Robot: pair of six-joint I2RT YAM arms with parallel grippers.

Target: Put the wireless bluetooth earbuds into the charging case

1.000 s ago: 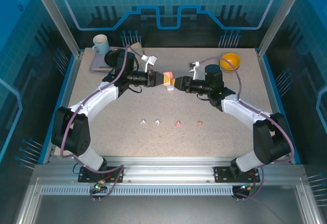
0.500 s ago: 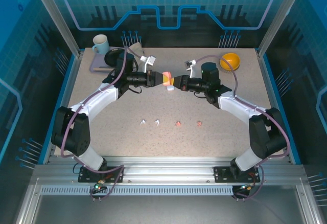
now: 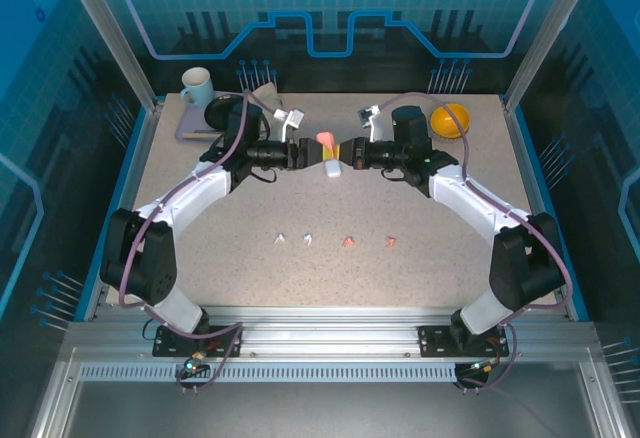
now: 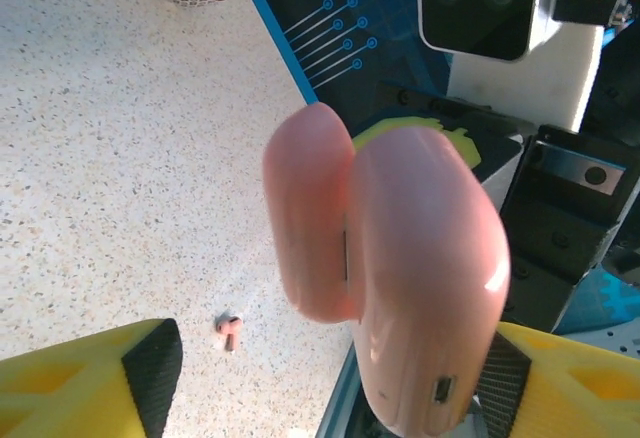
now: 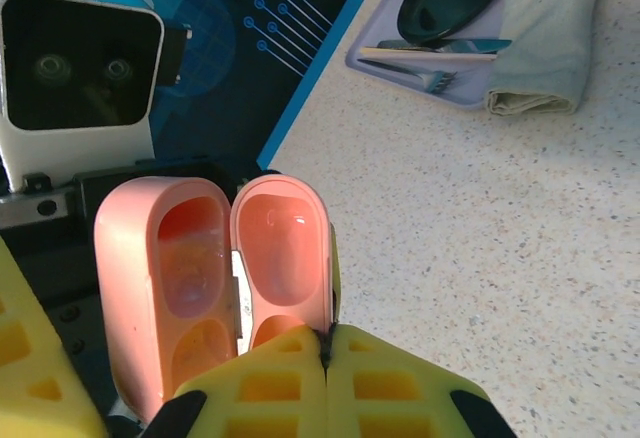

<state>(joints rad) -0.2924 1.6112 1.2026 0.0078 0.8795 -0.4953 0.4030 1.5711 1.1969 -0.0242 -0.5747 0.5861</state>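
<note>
The right gripper (image 5: 328, 350) pinches the open pink charging case (image 5: 165, 288) by its lid (image 5: 280, 248), while the left gripper (image 4: 328, 373) stands spread wide around it, baring sockets for 2 earbuds (image 3: 308, 238).

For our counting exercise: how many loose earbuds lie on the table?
4, in a row on the table, left to right: first white earbud, second white earbud, first pink earbud, second pink earbud. More could lie hidden.
</note>
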